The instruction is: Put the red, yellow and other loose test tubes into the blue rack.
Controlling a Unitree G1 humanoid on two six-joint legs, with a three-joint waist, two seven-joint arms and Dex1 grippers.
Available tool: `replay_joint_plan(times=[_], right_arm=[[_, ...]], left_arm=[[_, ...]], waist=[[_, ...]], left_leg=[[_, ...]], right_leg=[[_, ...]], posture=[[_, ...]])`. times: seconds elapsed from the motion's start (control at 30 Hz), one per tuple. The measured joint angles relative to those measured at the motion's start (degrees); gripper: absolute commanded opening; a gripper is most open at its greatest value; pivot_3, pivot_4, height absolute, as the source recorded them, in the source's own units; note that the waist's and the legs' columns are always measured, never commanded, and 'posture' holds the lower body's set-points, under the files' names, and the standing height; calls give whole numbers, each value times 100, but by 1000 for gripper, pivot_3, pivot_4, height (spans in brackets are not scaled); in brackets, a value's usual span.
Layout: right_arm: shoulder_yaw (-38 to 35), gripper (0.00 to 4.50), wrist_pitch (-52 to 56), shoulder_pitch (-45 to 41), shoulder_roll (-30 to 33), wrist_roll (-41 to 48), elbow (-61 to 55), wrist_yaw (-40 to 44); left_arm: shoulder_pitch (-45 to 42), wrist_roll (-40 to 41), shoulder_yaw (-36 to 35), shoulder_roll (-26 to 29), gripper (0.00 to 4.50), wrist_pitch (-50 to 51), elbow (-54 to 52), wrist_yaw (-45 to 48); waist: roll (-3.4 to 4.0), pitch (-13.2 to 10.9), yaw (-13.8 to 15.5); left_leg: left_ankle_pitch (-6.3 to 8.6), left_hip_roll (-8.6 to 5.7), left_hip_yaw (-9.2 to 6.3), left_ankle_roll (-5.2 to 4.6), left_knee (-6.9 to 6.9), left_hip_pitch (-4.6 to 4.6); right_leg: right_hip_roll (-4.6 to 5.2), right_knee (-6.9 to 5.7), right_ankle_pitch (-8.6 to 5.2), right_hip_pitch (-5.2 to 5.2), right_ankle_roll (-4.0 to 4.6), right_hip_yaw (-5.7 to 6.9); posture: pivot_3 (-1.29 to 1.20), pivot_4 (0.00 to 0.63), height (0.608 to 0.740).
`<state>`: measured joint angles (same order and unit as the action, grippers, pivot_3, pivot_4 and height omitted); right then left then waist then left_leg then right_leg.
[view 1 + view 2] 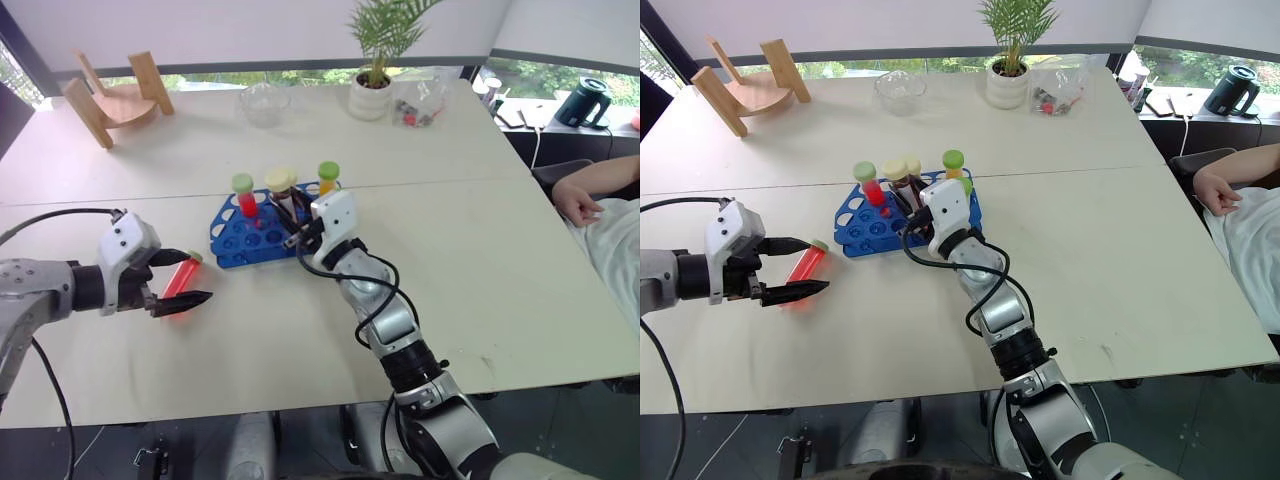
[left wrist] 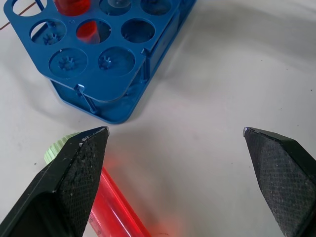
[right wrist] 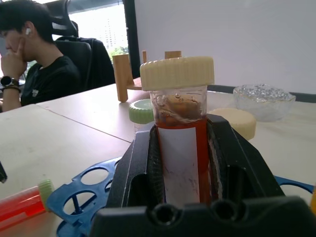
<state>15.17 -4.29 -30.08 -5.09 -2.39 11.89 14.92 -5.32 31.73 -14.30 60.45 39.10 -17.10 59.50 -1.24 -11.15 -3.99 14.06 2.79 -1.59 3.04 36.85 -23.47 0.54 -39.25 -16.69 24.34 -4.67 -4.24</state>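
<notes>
A red test tube [image 1: 178, 280] with a green cap lies on the table just left of the blue rack [image 1: 232, 243]. My left gripper [image 1: 200, 277] is open above that tube without touching it; the left wrist view shows the tube [image 2: 116, 207] passing under one finger [image 2: 74, 177]. My right gripper [image 3: 182, 148] is shut on a cream-capped tube [image 3: 178, 143] of dark red liquid, held upright over the rack; its bottom end is hidden. In the rack stand a red tube [image 1: 246, 198], a yellow tube [image 1: 328, 178] and another cream-capped one [image 1: 895, 170].
At the back of the table are a wooden stand [image 1: 110, 95], a glass bowl [image 1: 264, 103], a potted plant [image 1: 372, 75] and a plastic bag [image 1: 420, 100]. A person's arm [image 1: 595, 190] rests at the right edge. Several rack holes [image 2: 113, 61] near my left gripper are free.
</notes>
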Motion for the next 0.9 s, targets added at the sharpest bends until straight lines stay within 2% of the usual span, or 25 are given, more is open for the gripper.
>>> replay_joint_plan(times=[0.6, 0.67, 0.7, 0.83, 0.87, 0.9], right_arm=[[132, 829, -164, 243, 10, -188, 202, 50], [132, 1843, -171, 243, 9, -193, 205, 36], [129, 2100, -171, 243, 9, -194, 204, 23], [175, 4177, -158, 318, 39, -199, 102, 75], [192, 4477, -100, 336, 64, -189, -40, 126], [197, 4477, -12, 351, 88, -169, -243, 197]], left_arm=[[-180, -111, 210, -114, 4500, -11, 1, -97], [-180, -116, 210, -114, 4500, -11, 1, -96], [-180, -117, 209, -114, 4500, -11, 1, -96], [-248, -114, 191, -114, 4500, -9, 41, -99], [-326, -124, 188, -114, 4500, -8, 85, -125], [-418, -165, 180, -114, 4500, -11, 137, -208]], waist=[[0, 0, 0], [0, 0, 0], [0, 0, 0], [0, 0, 1], [1, -1, 5], [0, 0, 11]], left_leg=[[0, 0, -1, 0, 1, 0], [0, 0, -1, 0, 1, 0], [0, 0, -1, 0, 1, 0], [0, 0, -2, 0, 0, 0], [0, 0, -2, 0, 0, 0], [0, 0, -4, 0, 1, 0]], right_leg=[[-1, 0, 0, -1, 0, 0], [-1, -1, 0, -1, 0, 0], [-1, 0, 0, -1, 0, 0], [-1, 0, 0, -1, 0, 1], [-1, -1, 0, -1, 0, 1], [-1, -1, 0, -2, 0, 2]], posture=[[0, 150, 740], [0, 150, 740], [0, 150, 740], [0, 150, 740], [0, 150, 740], [0, 150, 740]])
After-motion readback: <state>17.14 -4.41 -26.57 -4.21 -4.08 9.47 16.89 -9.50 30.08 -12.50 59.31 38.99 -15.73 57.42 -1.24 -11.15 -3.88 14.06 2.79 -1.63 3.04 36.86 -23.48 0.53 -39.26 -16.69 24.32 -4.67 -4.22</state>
